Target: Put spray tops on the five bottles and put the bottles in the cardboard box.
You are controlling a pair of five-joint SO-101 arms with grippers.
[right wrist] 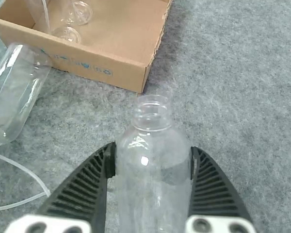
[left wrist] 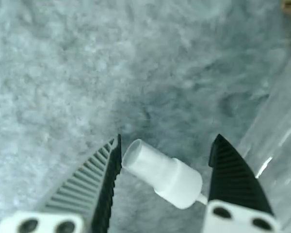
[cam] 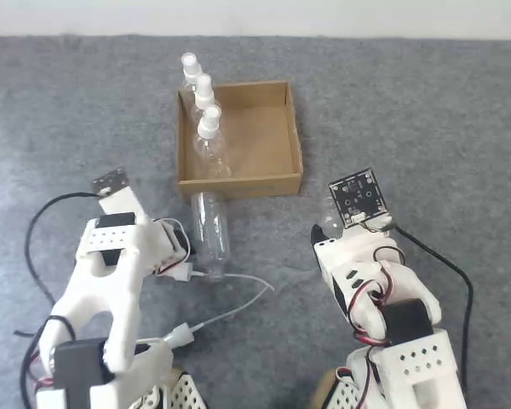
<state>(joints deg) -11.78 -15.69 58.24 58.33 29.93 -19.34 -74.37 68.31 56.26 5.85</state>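
My left gripper (left wrist: 168, 141) is open around a white spray top (left wrist: 162, 174), lying loose between its black fingers on the carpet. In the high view that gripper (cam: 180, 260) sits beside the neck of a clear uncapped bottle (cam: 211, 234) lying in front of the cardboard box (cam: 238, 183). My right gripper (right wrist: 152, 148) is shut on another clear bottle (right wrist: 153, 160), its open neck pointing toward the box corner (right wrist: 145, 73). Three bottles with spray tops (cam: 204, 92) stand along the box's left wall.
A second spray top (cam: 177, 334) with its thin tube lies on the grey carpet between the arm bases. The first top's tube (cam: 247, 279) trails right across the carpet. The right part of the box floor (cam: 260, 132) is bare.
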